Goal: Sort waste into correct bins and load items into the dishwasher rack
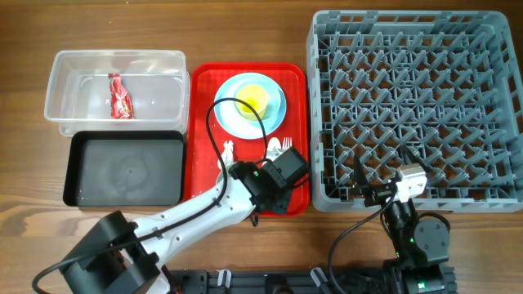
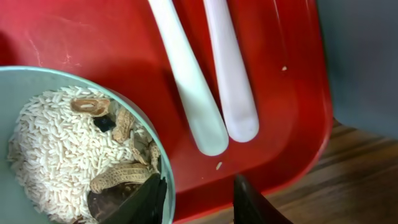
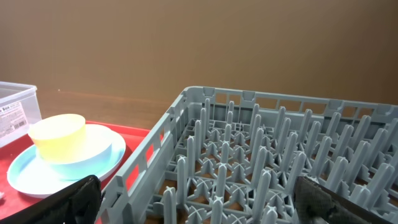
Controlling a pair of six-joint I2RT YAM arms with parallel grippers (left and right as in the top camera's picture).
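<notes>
A pale mint bowl [image 2: 15,93] holds white rice [image 2: 56,143] and brown food bits [image 2: 121,176] on the red tray [image 2: 93,31]. My left gripper [image 2: 199,186] is open and straddles the bowl's rim, one finger inside against it, the other outside with a gap. Two white cutlery handles [image 2: 186,81] lie beside the bowl. The left gripper [image 1: 274,175] hides the bowl from overhead. The yellow cup [image 1: 253,98] sits in the pale blue bowl [image 1: 276,104] on the plate [image 1: 229,121]. My right gripper [image 3: 205,205] hangs wide open over the dishwasher rack [image 1: 413,106], holding nothing.
The clear bin [image 1: 155,73] at the back left holds a red wrapper [image 1: 120,95]. The black bin [image 1: 122,170] lies in front of it. The red tray's front rim [image 2: 292,168] meets the wooden table [image 2: 354,180] just past my left fingers.
</notes>
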